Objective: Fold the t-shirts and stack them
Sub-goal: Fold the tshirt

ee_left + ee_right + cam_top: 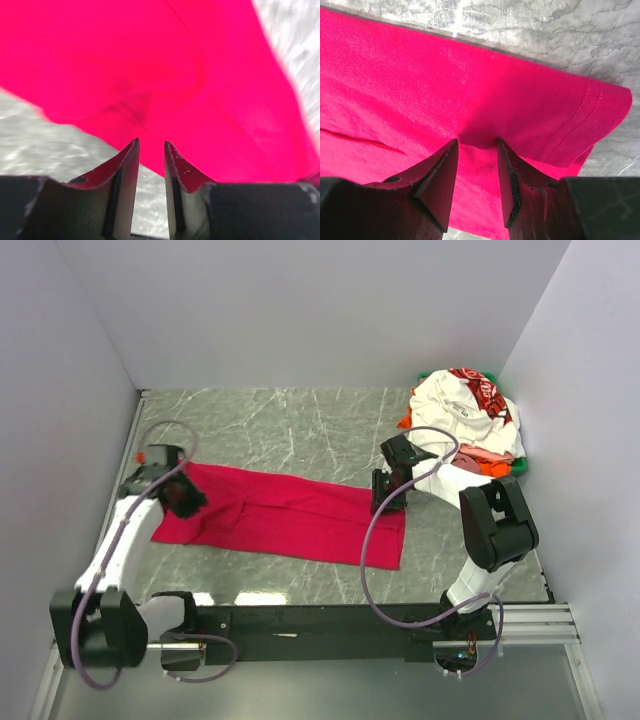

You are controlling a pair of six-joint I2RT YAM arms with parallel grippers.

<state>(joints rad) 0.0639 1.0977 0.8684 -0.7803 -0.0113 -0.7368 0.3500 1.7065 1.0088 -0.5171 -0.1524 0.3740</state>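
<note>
A crimson red t-shirt (pixel 290 520) lies folded into a long strip across the marble table (pixel 300 425). My left gripper (pixel 190 498) hovers at the strip's left end. In the left wrist view its jaws (pixel 151 142) stand apart with the red cloth's edge and bare table between them, and the red cloth (pixel 150 60) lies just past the tips. My right gripper (pixel 385 495) is at the strip's right end. In the right wrist view it is open (pixel 477 141), tips resting on the red cloth (pixel 445 85) near the hemmed sleeve. More t-shirts sit piled at the back right, topped by a white one with red-and-black print (pixel 465 405).
Orange cloth (pixel 405 422) and pink cloth (pixel 480 452) stick out under the white shirt, and a green edge (pixel 522 468) shows at the pile's right. White walls close in the table on the left, back and right. A black rail (pixel 330 620) runs along the near edge.
</note>
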